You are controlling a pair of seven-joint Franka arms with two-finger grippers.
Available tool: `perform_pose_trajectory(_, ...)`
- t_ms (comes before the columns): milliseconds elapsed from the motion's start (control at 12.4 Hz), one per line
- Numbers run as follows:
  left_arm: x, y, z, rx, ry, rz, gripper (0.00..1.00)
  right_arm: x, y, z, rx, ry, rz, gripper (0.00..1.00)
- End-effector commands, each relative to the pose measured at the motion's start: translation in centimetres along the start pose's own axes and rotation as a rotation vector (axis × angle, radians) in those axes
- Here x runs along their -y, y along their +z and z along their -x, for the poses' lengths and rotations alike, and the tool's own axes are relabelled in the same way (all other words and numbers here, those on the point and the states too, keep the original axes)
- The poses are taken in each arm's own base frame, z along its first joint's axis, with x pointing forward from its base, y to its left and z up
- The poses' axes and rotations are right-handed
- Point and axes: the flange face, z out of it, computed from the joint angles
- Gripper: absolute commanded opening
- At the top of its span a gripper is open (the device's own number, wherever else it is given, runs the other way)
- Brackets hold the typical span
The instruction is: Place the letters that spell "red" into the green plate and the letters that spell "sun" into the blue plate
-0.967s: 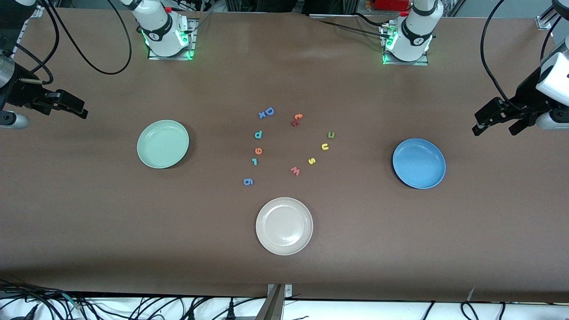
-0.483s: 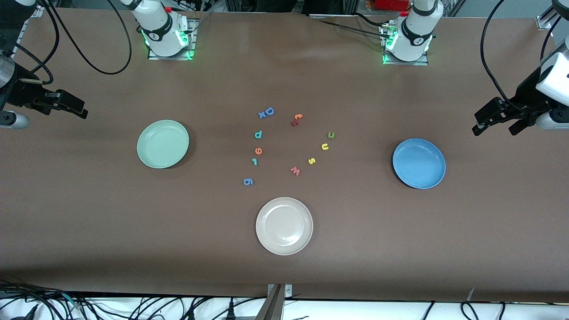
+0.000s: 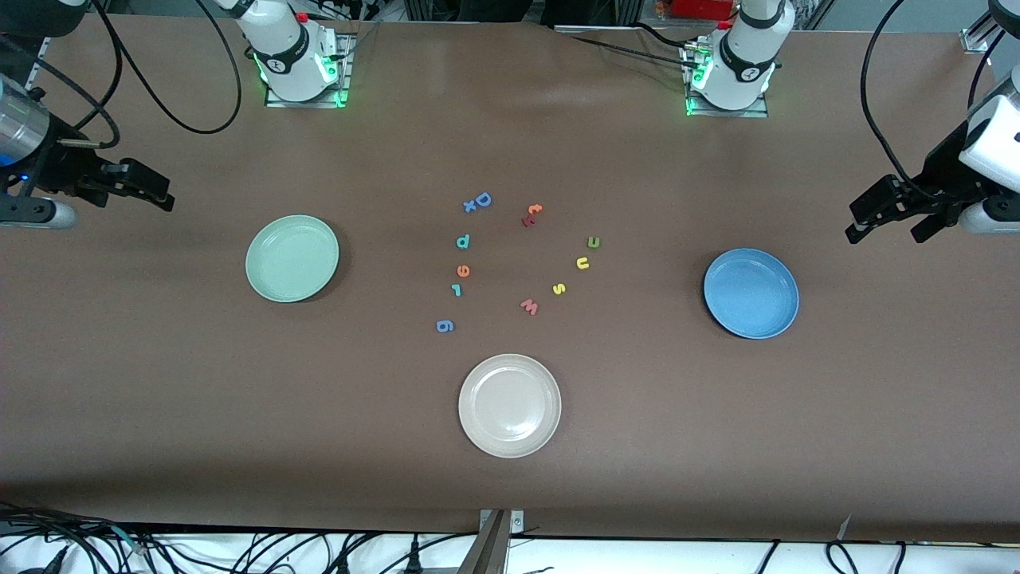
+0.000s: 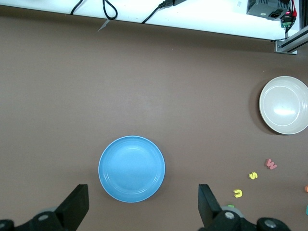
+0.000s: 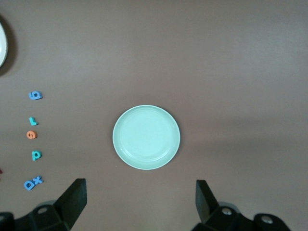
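Near the table's middle lie the teal "r" [image 3: 456, 290], orange "e" [image 3: 463, 271] and teal "d" [image 3: 463, 241] in a column. The yellow "s" [image 3: 559, 288], yellow "u" [image 3: 583, 263] and olive "n" [image 3: 594, 241] lie beside them, toward the left arm's end. The green plate [image 3: 292, 257] sits toward the right arm's end, the blue plate [image 3: 751, 292] toward the left arm's end; nothing lies in either. My right gripper [image 3: 155, 195] hangs open over bare table beside the green plate [image 5: 146, 137]. My left gripper [image 3: 883, 233] hangs open beside the blue plate [image 4: 131, 168]. Neither holds anything.
A cream-white plate [image 3: 509, 405] sits nearer the front camera than the letters. Other letters lie among them: blue "D" [image 3: 483, 199] with a small "x", orange "t" [image 3: 535, 209], pinkish "w" [image 3: 529, 306], blue "g" [image 3: 445, 325]. Cables run along the table's edges.
My right gripper has shifted a little toward the table's middle. The left arm, the plates and the letters have not moved.
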Motion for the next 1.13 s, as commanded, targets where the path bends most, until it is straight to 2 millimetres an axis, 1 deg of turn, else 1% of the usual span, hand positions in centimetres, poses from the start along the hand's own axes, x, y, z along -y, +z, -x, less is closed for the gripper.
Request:
perform_pose_trajectory(0, 0.4, 0.1, -0.4, 0.021, 0.016, -0.016, 1.0, 2.0, 0.6, 0.9, 0.027, -0.04, 0.025, 1.0)
perform_pose_trajectory(81, 0.8, 0.2, -0.2, 0.039, 0.014, -0.016, 1.0, 3.2, 2.0, 0.5, 0.056, -0.054, 0.035, 1.0)
perform_pose_trajectory(161, 0.7, 0.5, 0.0, 0.048, 0.017, -0.019, 1.0, 5.5, 3.7, 0.5, 0.095, -0.063, 0.041, 1.0)
perform_pose_trajectory(242, 0.6, 0.7, 0.2, 0.062, 0.02, -0.02, 1.0, 8.5, 5.4, 0.5, 0.12, -0.044, 0.05, 1.0)
perform_pose_trajectory(403, 0.2, 2.2, 0.8, 0.102, 0.054, -0.02, 0.99, 13.2, 8.3, 0.3, 0.13, 0.0, 0.059, 1.0)
perform_pose_trajectory(483, 0.1, 2.7, 0.9, 0.113, 0.045, -0.02, 1.0, 15.2, 10.3, 0.1, 0.139, -0.004, 0.062, 1.0)
perform_pose_trajectory(564, 0.0, 3.7, 0.9, 0.13, 0.058, -0.019, 1.0, 17.6, 11.9, 0.2, 0.139, 0.001, 0.064, 1.0)
perform_pose_trajectory(725, 0.0, 5.8, 1.0, 0.165, 0.043, 0.006, 1.0, 20.7, 15.0, 0.1, 0.14, 0.02, 0.059, 1.0)
perform_pose_trajectory(806, -0.1, 6.8, 0.8, 0.176, 0.043, 0.007, 1.0, 22.2, 16.6, 0.5, 0.14, 0.023, 0.059, 1.0)
perform_pose_trajectory(886, -0.8, 8.1, 1.2, 0.186, 0.044, 0.007, 1.0, 23.3, 18.7, 1.0, 0.147, 0.041, 0.063, 1.0)
perform_pose_trajectory(967, -1.9, 9.6, 1.8, 0.2, 0.064, 0.005, 1.0, 24.8, 20.9, 1.6, 0.131, 0.05, 0.057, 1.0)
perform_pose_trajectory(1047, -2.1, 12.0, 2.5, 0.221, 0.068, 0.003, 1.0, 26.9, 22.7, 2.6, 0.093, 0.057, 0.038, 1.0)
